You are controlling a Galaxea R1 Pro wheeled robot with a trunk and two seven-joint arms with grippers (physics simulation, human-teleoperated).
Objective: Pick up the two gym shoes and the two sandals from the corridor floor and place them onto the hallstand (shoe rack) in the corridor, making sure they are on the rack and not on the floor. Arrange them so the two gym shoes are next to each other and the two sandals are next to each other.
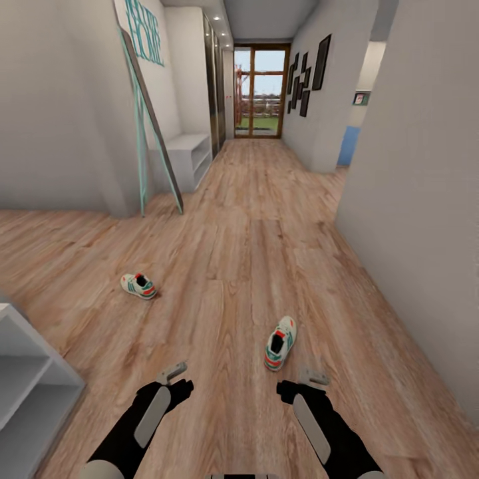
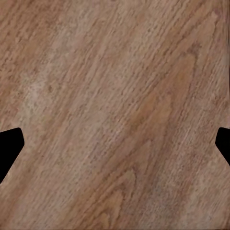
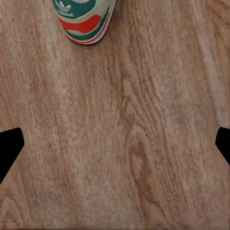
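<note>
Hovering w/ both grippers spread wide, empty: right gripper [image 1: 313,380] just short of near gym shoe [image 1: 280,342] heel, left gripper [image 1: 174,376] over bare corridor floor [image 1: 253,219]. We're judging shoe light, semi-stiff; heel collar looks best grab. Other gym shoe [image 1: 139,285] well apart, leftward.

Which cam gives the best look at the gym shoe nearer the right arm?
Head view: the whole gym shoe lies on the corridor floor, just ahead of the right end effector. The right wrist view catches just its red-orange heel at the frame edge. The left wrist view looks onto wood planks.
</note>
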